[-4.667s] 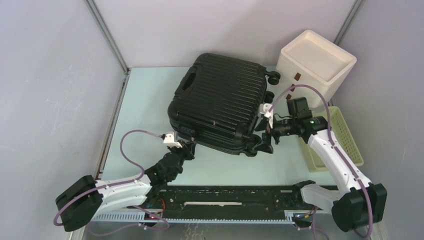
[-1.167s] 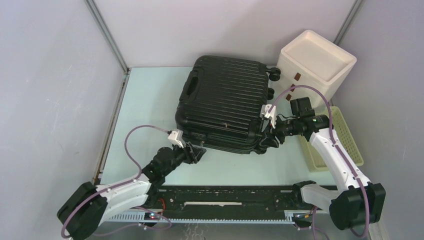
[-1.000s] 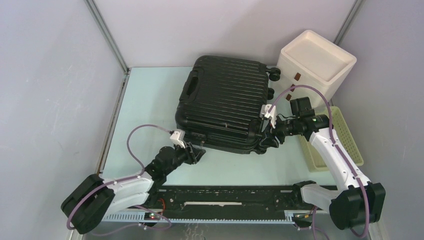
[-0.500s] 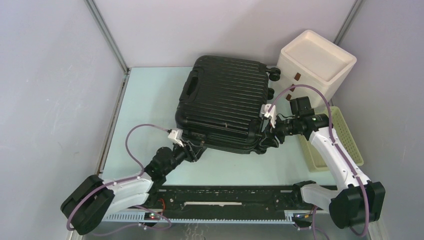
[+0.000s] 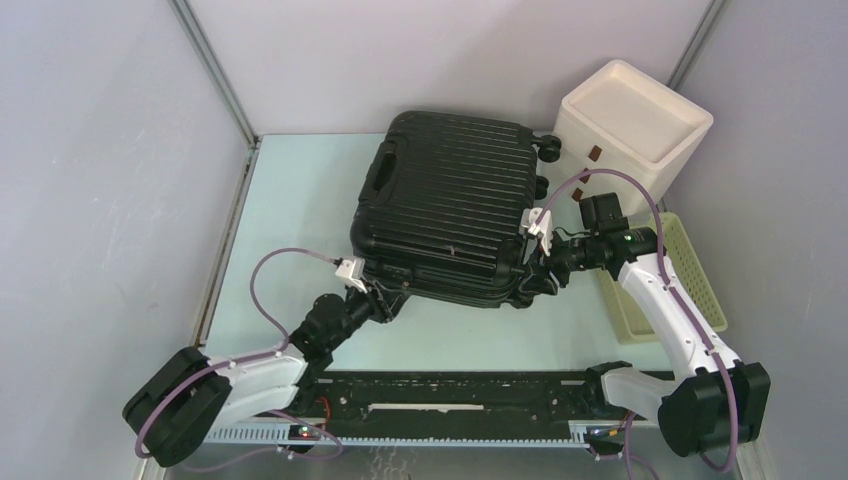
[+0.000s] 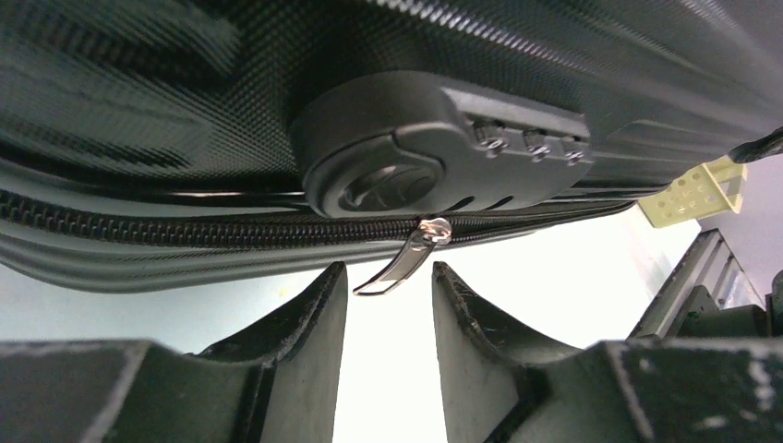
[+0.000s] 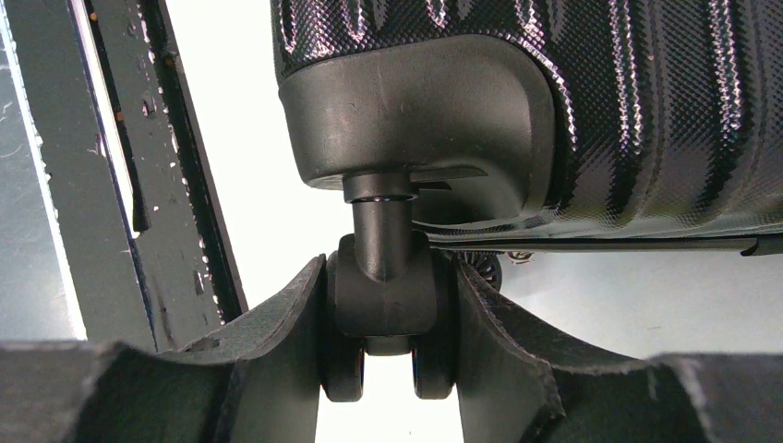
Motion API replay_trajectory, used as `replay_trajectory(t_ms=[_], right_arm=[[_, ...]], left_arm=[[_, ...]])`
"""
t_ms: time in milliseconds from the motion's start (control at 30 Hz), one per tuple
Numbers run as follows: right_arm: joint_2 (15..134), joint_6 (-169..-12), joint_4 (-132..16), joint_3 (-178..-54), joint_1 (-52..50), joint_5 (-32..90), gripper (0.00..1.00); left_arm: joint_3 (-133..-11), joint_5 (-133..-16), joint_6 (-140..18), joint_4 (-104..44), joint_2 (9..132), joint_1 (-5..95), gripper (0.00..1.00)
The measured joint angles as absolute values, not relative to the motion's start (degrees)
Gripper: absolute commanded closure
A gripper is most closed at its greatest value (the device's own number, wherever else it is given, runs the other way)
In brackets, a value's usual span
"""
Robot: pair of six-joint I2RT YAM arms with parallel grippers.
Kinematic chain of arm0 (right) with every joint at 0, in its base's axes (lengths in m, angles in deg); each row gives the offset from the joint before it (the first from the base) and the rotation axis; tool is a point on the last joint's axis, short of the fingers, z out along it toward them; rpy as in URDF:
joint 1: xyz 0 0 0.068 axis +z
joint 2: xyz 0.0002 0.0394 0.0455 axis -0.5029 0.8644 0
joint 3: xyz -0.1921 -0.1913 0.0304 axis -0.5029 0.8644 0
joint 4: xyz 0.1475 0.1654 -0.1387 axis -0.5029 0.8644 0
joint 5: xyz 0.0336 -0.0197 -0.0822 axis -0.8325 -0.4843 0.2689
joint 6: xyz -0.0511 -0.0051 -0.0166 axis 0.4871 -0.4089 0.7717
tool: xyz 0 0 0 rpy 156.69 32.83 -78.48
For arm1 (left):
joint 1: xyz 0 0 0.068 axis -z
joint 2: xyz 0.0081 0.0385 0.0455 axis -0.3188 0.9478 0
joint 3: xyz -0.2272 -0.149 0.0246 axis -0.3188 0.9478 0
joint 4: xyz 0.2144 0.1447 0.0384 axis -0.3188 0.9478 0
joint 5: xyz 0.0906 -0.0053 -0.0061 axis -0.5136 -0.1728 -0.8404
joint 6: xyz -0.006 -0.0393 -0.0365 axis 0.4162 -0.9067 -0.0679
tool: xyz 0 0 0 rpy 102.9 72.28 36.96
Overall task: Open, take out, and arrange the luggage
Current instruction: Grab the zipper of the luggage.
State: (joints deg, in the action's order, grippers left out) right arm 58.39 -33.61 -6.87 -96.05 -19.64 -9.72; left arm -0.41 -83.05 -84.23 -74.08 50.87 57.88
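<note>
Two grippers attend the closed suitcase, which lies flat on the pale table, past its centre toward 12 o'clock. A white drawer box stands at the case's 2 o'clock and a yellow slatted basket at its 4 o'clock.

Compared with the overhead view a few seconds earlier, the case has turned a little and shifted toward 3 o'clock. The left gripper has followed to its 7 o'clock corner. Over the last second the overhead view shows almost no further travel.

Left-wrist view: the fingers stand apart on either side of the silver zipper pull, which hangs just below the combination lock. Daylight shows on both sides of the tab, so it is not yet pinched.

Right-wrist view: the right gripper is clamped on a caster wheel at the case's 5 o'clock corner, apparently bracing it.

The repositioning looks finished. Unzipping, the opening step, appears about to start once the tab is pinched.
</note>
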Motion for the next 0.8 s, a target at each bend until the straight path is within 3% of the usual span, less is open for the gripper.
replay_trajectory(t_ms=[800], right_arm=[[58.55,-33.58,-6.85,-96.07,-19.6,-9.72,0.98]], left_arm=[[-0.41,-83.05,-83.27,-77.89,53.91,57.84,0.59]])
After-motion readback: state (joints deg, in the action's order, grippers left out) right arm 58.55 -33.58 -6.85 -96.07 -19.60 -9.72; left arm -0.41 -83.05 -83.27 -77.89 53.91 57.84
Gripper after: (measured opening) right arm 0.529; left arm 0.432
